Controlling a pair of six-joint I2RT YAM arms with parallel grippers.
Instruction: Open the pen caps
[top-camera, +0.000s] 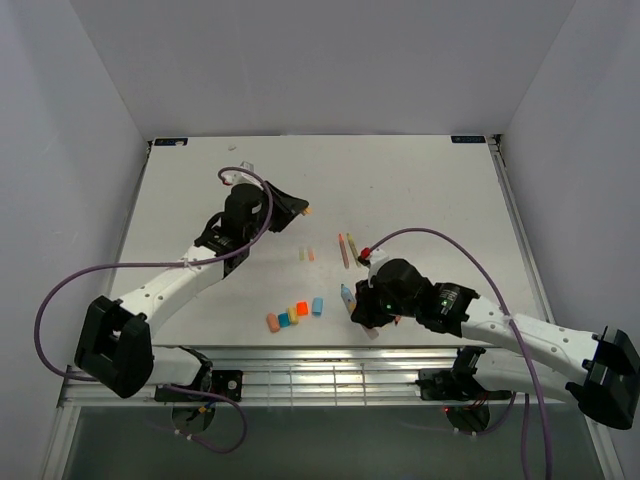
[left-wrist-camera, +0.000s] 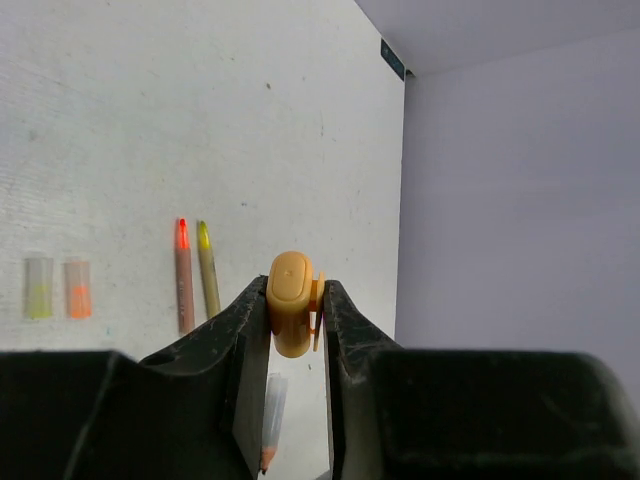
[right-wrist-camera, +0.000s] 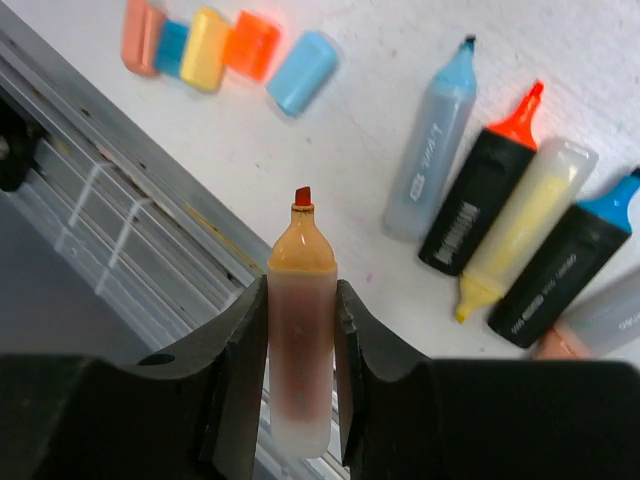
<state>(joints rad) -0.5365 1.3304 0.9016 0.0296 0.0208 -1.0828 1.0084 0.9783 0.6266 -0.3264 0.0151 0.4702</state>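
Five loose caps (top-camera: 293, 314) lie in a short row near the front edge of the table (top-camera: 420, 180), salmon, teal, yellow, orange and blue from left to right, and I place everything else from that row. Well beyond it, towards the back of the table, the left gripper (top-camera: 300, 209) is pinched on an orange-yellow cap (left-wrist-camera: 290, 318), whose rounded end pokes out past the fingertips. Just right of the row, the right gripper (right-wrist-camera: 300, 290) is clamped around the barrel of an orange marker (right-wrist-camera: 300, 350), and its chisel tip sticks out past the fingers (bare, with no cap on it). Also right of the row, several more bare-tipped markers (right-wrist-camera: 520, 225) lie packed side by side on the table. Between the row and the left gripper, two pale caps (top-camera: 306, 254) lie next to each other. Two thin pens (top-camera: 347, 248) lie close together, beyond the row and a little to its right.
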